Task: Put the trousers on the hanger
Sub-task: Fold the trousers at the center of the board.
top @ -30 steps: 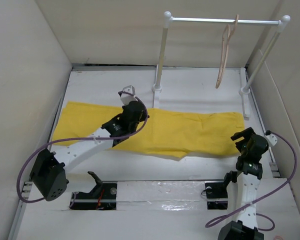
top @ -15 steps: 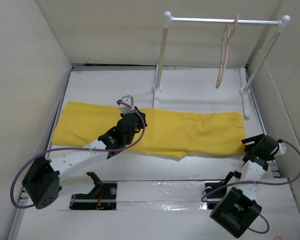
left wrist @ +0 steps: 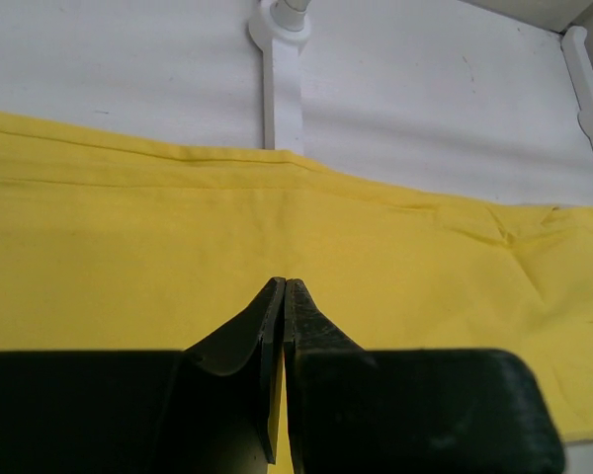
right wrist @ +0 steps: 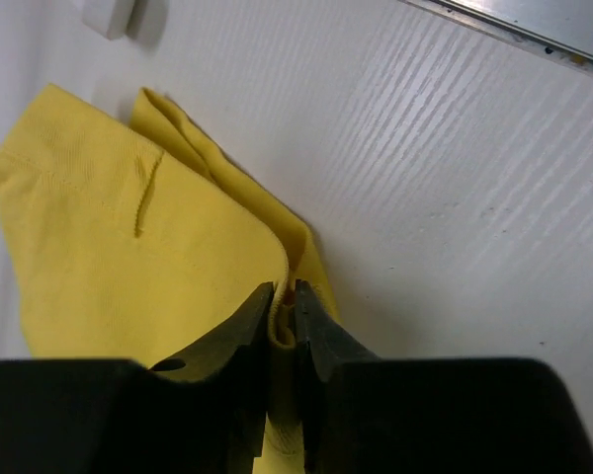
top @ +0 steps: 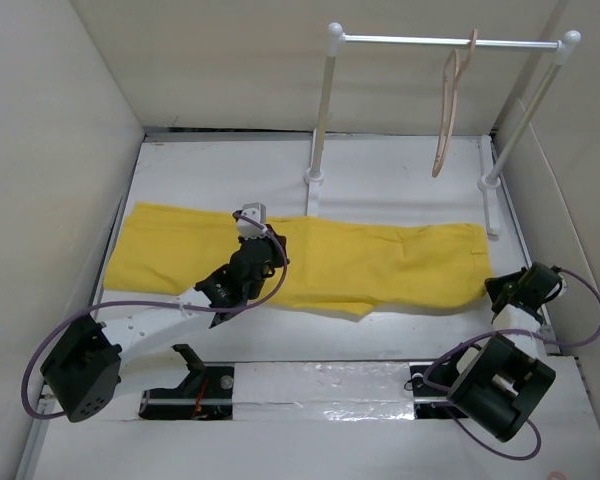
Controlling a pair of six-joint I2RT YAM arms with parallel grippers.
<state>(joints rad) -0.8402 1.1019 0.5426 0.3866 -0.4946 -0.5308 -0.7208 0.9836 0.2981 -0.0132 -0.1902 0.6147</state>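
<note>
From above, the yellow trousers [top: 380,262] lie flat and long across the white bench [top: 400,185]. The hanger [top: 448,110] hangs on the rail [top: 400,41] at the back, well apart from them. The left jaws are over the middle of the trousers. The right jaws are at their right end.

In the left wrist view, the left jaws are pressed together, well above the yellow cloth.

In the right wrist view, the right jaws pinch a fold at the edge of the trousers.

One trousers [top: 380,262], one hanger [top: 446,115] (one rail [top: 420,41])
</note>
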